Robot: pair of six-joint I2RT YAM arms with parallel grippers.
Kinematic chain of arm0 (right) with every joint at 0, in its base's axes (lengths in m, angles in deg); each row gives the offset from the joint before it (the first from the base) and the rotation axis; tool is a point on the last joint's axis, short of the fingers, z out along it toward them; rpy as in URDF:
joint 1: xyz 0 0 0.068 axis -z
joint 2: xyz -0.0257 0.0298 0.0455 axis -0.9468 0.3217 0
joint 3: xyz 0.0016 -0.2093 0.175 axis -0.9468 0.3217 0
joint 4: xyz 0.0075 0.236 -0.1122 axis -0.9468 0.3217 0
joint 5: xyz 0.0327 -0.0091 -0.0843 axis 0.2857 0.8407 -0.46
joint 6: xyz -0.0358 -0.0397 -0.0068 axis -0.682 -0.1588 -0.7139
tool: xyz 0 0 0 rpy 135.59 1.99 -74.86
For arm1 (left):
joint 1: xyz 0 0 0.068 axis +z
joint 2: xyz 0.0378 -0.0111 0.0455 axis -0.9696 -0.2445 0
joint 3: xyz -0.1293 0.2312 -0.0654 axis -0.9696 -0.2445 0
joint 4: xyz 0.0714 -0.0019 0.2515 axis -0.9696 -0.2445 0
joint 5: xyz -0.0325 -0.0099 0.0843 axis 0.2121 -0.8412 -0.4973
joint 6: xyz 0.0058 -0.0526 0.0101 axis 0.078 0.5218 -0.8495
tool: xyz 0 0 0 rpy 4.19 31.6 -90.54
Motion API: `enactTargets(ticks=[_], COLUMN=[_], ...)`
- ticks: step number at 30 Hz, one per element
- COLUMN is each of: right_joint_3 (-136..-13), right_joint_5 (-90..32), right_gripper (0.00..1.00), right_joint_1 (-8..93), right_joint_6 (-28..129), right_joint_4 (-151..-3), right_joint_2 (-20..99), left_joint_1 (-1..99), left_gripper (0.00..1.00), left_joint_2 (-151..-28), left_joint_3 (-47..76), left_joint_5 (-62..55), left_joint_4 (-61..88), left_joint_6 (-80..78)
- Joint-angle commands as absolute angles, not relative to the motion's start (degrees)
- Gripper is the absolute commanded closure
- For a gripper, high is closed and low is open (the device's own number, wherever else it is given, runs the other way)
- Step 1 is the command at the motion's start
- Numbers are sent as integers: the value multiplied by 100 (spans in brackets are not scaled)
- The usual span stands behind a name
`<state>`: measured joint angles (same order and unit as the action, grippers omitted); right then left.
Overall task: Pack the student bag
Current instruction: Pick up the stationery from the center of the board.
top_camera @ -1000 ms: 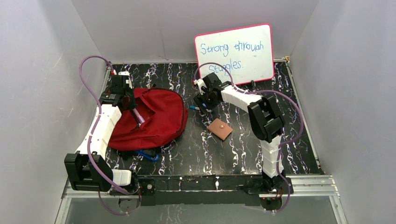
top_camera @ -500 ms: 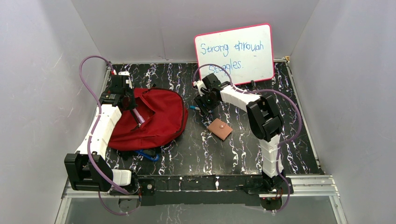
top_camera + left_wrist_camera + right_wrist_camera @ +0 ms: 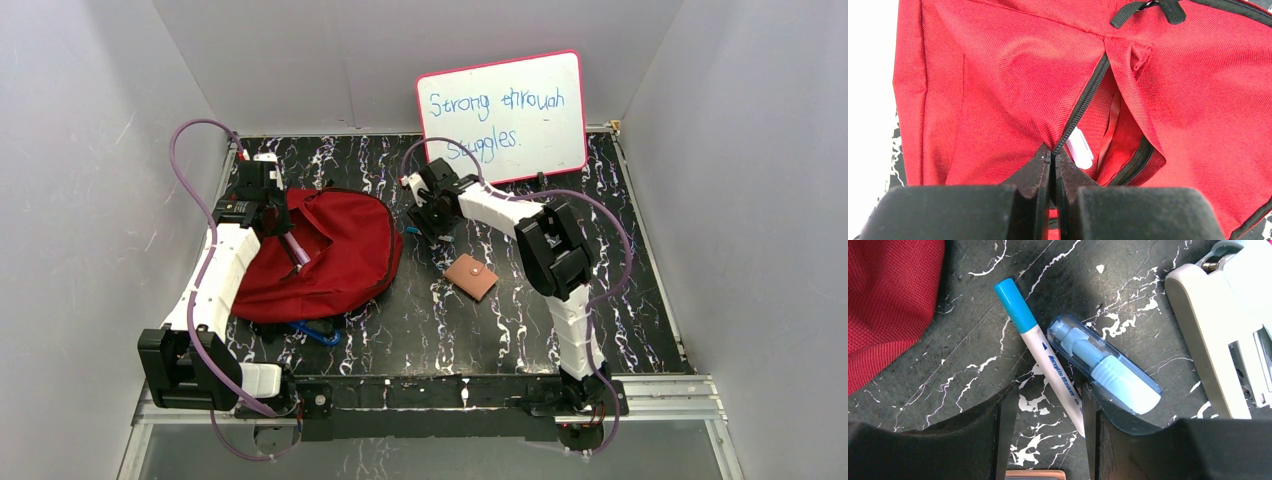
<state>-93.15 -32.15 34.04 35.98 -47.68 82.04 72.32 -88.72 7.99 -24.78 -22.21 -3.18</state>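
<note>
**Crowded marker threatened a clean pick**

The right jaws stood part open and empty, straddling the tail end of a blue-capped marker [image 3: 1048, 357] on the table [image 3: 963, 385]. A clear blue tube [image 3: 1105, 372] lay against the marker and reached the jaw on its side. A squeeze there would likely have caught both, or gripped so near the marker's end that it swung or rolled free. A stapler [image 3: 1218, 335] sat just outside that jaw. The left jaws were pinched shut on the zip edge of the student bag [image 3: 998, 85], which spread away from their tips, mouth held apart. That thin hold could have slipped, letting the opening sag closed.
</note>
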Motion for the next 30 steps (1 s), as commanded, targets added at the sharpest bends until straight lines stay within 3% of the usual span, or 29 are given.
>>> enactTargets(ticks=[1, 16, 30], right_joint_3=[-9584, -9335, -9237], right_joint_5=[-3507, -3179, -2817], right_gripper=[45, 80, 98], right_joint_1=[3279, 3221, 3216], right_joint_6=[3488, 3403, 4050], right_joint_4=[-4674, -4674, -4828], right_joint_2=[8374, 8203, 7187], left_joint_1=[7251, 7251, 7251], left_gripper=[100, 100, 100], left_joint_2=[-8757, -8782, -8731], left_joint_3=[934, 921, 894], left_joint_5=[-2475, -2483, -2507], left_joint_4=[-2216, -2216, -2215], left_joint_6=[-360, -350, -334])
